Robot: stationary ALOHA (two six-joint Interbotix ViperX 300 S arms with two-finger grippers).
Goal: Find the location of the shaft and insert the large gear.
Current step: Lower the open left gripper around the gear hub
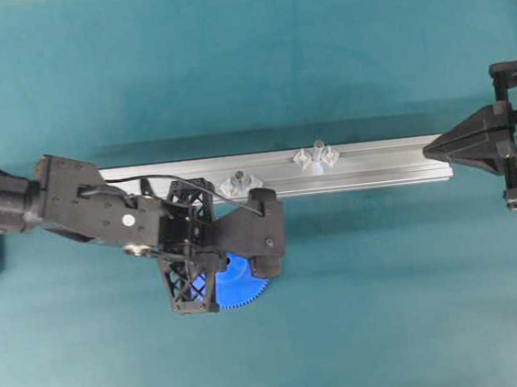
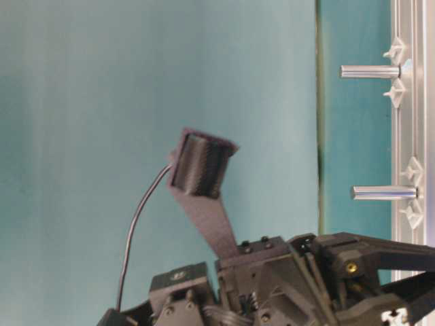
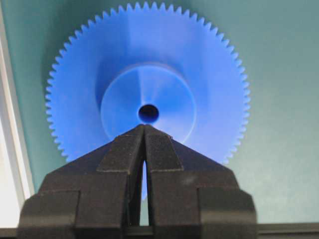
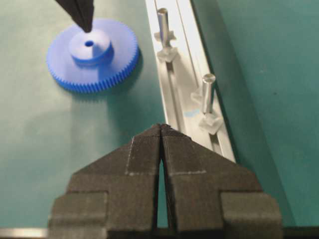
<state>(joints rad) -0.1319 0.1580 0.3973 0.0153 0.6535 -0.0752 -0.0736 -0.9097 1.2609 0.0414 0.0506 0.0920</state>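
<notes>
Large gear [image 4: 92, 54] lies flat on the green table [image 1: 391, 309], hub up, on the near side of the aluminium rail [image 1: 376, 164] in overhead view, just beside it but not touching. Mostly hidden under the left arm from above; only a blue toothed arc shows [image 1: 241, 288].

Left gripper [image 3: 144, 128] is right over the gear, tips pressed together w/ nothing between them. In left wrist view the closed tips sit well inside the hub's face, just short of the centre hole. From right wrist cam the dark tip [image 4: 82, 15] points down at the hub top next to the hole; can't tell if it's touching or just above.

Shaft [image 4: 208, 94] stands upright on the rail betw. two clear base pieces, well apart from the gear & nearer the right gripper. A second pin [image 4: 163, 22] stands further along the rail, closer to the gear.

Right gripper [image 4: 160, 130] is also pinched shut, empty, at the rail's right end [image 1: 434, 149], pointing along it.
</notes>
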